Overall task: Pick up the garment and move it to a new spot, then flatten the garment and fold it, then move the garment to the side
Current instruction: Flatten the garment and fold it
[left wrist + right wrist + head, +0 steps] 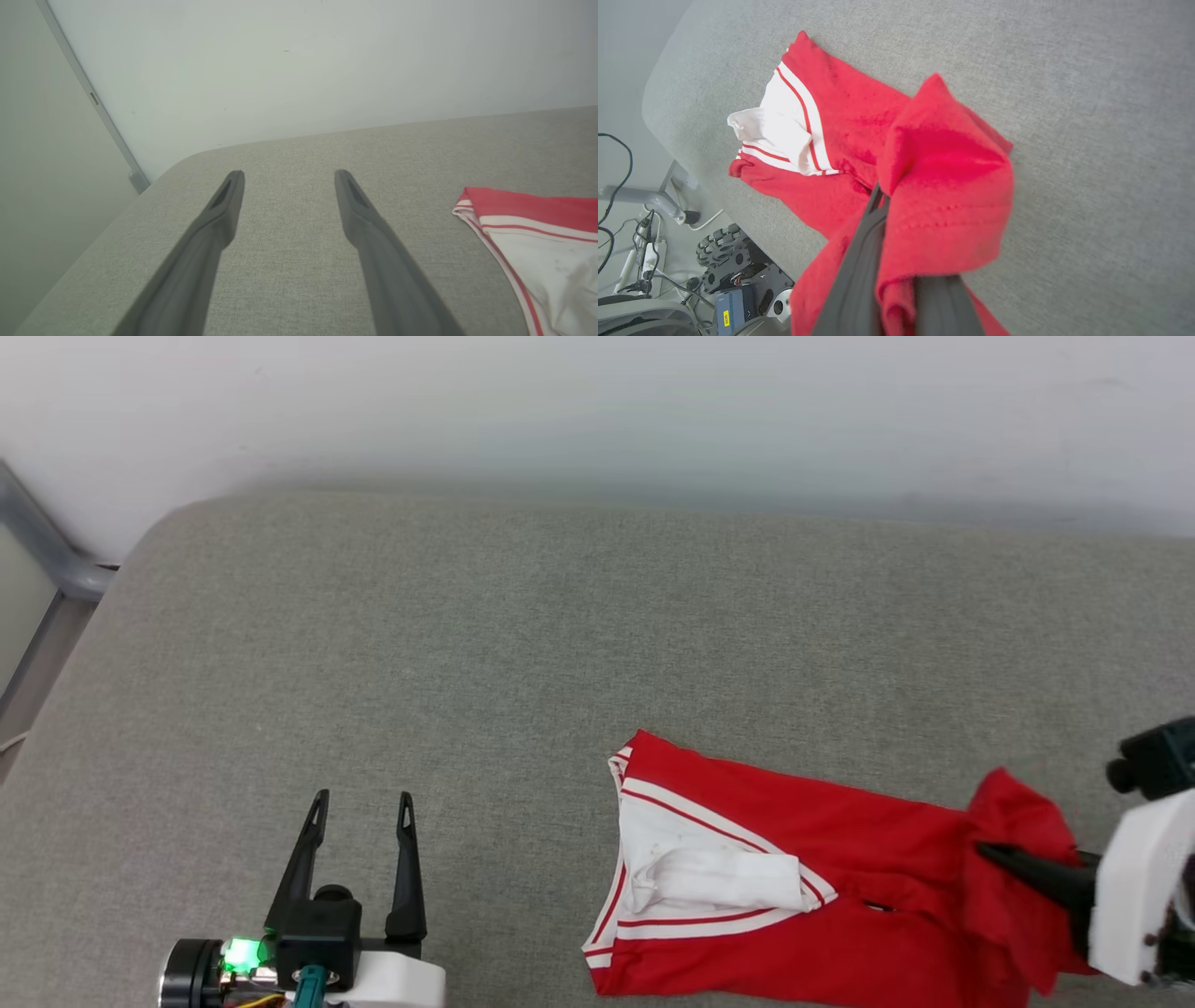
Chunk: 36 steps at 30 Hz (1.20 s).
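The garment [840, 859] is a red jersey with a white, red-striped sleeve, lying crumpled on the grey cushion at the lower right of the head view. My right gripper [994, 851] is shut on a raised fold of the red cloth at the garment's right end, the cloth draped over its fingers [859, 261] in the right wrist view. The garment [840, 126] stretches away from that grip toward the cushion's edge. My left gripper [362, 803] stands open over bare cushion to the left, well apart from the jersey. Its fingers [224, 205] hold nothing, with the garment's sleeve [537, 233] at their right.
The grey cushion [467, 644] reaches back to a pale wall [597, 401]. A grey metal frame [47, 551] runs past its far-left corner. Beyond the cushion's near edge, the right wrist view shows the robot's wheeled base [733, 270] and cables [626, 196] on the floor.
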{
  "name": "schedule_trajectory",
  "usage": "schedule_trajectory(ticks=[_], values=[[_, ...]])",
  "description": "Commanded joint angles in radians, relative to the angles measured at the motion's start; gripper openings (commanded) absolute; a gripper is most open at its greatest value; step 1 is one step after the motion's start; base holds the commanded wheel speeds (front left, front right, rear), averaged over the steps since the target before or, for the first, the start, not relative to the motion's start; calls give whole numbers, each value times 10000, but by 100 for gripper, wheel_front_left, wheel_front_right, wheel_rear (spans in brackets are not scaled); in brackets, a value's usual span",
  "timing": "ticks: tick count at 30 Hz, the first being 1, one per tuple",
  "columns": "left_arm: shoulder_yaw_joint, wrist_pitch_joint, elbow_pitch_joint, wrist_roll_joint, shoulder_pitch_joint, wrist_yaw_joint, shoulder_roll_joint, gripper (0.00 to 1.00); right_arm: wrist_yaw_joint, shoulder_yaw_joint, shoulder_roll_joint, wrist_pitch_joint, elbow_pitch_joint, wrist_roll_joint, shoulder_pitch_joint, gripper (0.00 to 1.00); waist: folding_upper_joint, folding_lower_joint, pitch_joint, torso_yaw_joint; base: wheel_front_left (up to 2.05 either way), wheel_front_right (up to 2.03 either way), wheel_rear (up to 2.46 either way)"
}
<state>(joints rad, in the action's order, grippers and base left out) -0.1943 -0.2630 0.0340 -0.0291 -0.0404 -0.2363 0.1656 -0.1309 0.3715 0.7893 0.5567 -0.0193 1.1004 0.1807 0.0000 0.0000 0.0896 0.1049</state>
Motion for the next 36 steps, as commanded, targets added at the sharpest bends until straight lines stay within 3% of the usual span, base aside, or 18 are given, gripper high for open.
schedule_trajectory(ticks=[1, 7, 15, 33, 34, 35, 36], values=[[-47, -23, 16, 96, 128, 52, -68, 100, 5, 134, -248, 219, 187, -226, 256, 0, 0, 0, 83, 90, 0, 0, 0], [-121, -22, 61, 154, 309, 137, -174, 100, 5, 921, -1091, 981, 422, -1189, 1147, 0, 0, 0, 304, 331, 0, 0, 0], [-145, -23, 103, 177, 590, 202, -267, 100, 5, 2132, -2034, 1245, -316, -1778, 2500, 0, 0, 0, 664, 555, 0, 0, 0], [-229, -22, 239, 198, 1025, 218, -439, 100, 5, 4489, -3295, -579, -3493, -2416, 3823, 0, 0, 0, 1115, 652, 0, 0, 0], [-218, -22, 254, 198, 1029, 224, -434, 100, 5, 4597, -3310, -748, -3502, -2387, 3846, 19, 0, 0, 1095, 625, 0, 0, 0], [-200, -22, 272, 195, 1024, 226, -422, 100, 5, 4679, -3281, -937, -3496, -2418, 3912, 88, 0, 0, 1063, 595, 0, 0, 0], [-184, -23, 285, 189, 1016, 222, -410, 100, 5, 4749, -3232, -1114, -3455, -2460, 3979, 100, 0, 0, 1017, 566, 0, 0, 0]])
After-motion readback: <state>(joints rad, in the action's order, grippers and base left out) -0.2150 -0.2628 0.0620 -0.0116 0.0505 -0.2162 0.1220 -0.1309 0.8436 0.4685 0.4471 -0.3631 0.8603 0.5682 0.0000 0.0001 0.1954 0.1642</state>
